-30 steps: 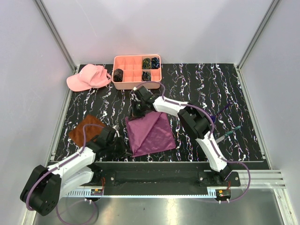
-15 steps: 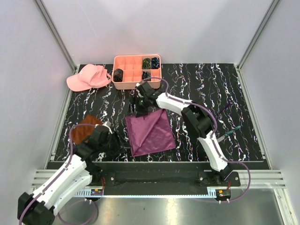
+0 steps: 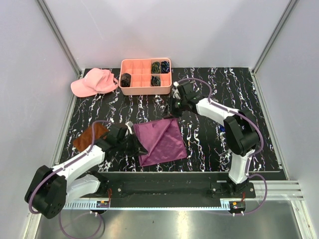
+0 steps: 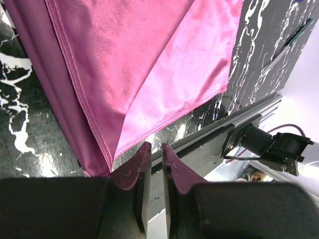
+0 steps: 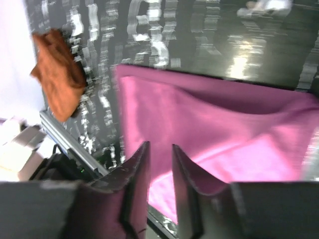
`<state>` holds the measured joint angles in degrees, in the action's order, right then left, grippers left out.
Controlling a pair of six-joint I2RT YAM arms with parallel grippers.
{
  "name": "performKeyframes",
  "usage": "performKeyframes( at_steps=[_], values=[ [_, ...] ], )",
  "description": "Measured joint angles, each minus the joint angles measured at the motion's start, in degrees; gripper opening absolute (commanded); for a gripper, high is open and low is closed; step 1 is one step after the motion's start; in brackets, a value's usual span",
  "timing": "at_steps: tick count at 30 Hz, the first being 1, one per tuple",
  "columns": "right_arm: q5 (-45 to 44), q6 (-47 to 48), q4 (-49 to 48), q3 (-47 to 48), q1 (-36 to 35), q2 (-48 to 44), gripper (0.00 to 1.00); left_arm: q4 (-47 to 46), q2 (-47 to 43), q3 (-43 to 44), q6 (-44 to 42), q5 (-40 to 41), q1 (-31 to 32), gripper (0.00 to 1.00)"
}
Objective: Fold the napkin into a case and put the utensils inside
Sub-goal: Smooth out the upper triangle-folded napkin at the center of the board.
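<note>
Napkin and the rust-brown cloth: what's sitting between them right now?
The left gripper and its arm fill the stretch between the napkin and the rust-brown cloth; the top external view shows it.

One napkin (image 3: 164,142), one brown cloth (image 3: 83,141), one pink cap (image 3: 93,82). One tray (image 3: 144,91) holding four dark bundles (image 3: 125,78).
</note>
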<state>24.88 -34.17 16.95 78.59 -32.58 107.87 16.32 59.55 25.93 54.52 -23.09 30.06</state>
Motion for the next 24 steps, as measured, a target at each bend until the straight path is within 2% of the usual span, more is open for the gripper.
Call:
performKeyframes(
  at_steps=[4, 24],
  values=[
    [3.2, 0.0, -1.7, -2.1, 4.1, 2.9, 0.28, -1.5, 1.3, -0.8, -0.7, -0.7, 0.0, 0.15],
    [10.2, 2.7, -7.6, -2.1, 11.1, 13.8, 0.27, -4.0, 2.3, -9.1, -2.2, 0.0, 0.0, 0.12]
  ],
)
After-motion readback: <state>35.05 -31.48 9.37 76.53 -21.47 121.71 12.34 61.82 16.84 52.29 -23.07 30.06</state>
